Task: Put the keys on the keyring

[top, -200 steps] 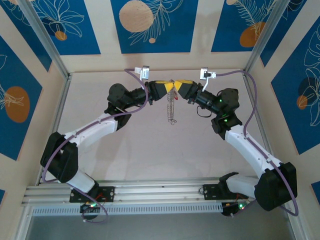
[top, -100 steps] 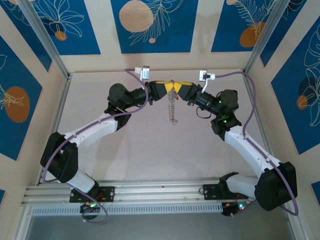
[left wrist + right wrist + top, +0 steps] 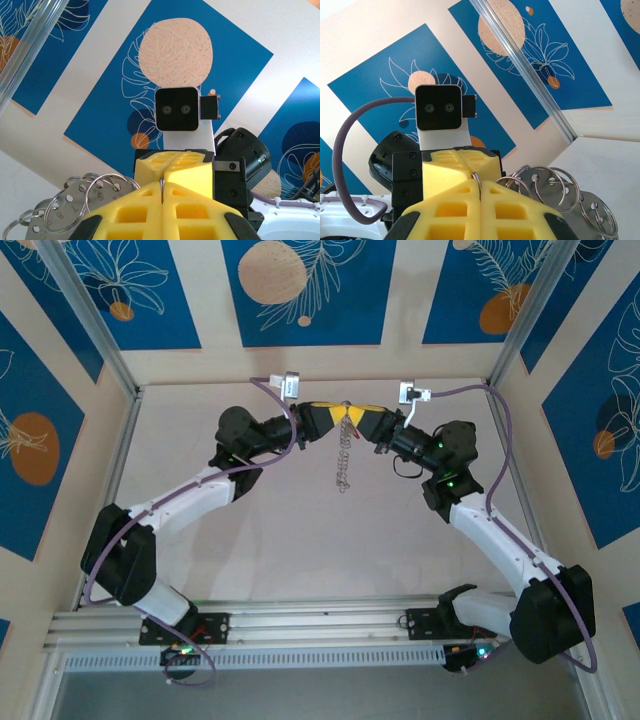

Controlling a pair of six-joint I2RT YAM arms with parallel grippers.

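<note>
keyring [image 3: 343, 455]: a string of linked metal split rings carrying round stamped tags [image 3: 60, 212]. it hangs in the air over the far middle of the table [image 3: 290, 550] and touches nothing but the grippers. the top ring [image 3: 476, 178] sits in the seam where the yellow pads meet.

left gripper [image 3: 337, 417]: jaws closed, pads pressed flat together, with the thin wire of the top ring pinched between them. right gripper [image 3: 358, 417]: jaws closed in the same way on the same ring. the two grippers meet tip to tip, the left reaching in from the left and the right from the right. whether the tips touch cannot be told.

governing relation: the string's long axis runs down from the pinch point. in the overhead view it trails toward the arm bases. from the left wrist, the loose rings and tags lie low and to the left of the fingers [image 3: 130, 210]. from the right wrist, they lie low and to the right. neither arm is nearer, since both hold the same point.

judgement: any threading must happen at the top ring, and both sets of pads leave little free wire there. one gripper probably has to release and re-grip lower down. the free string may swing.
</note>
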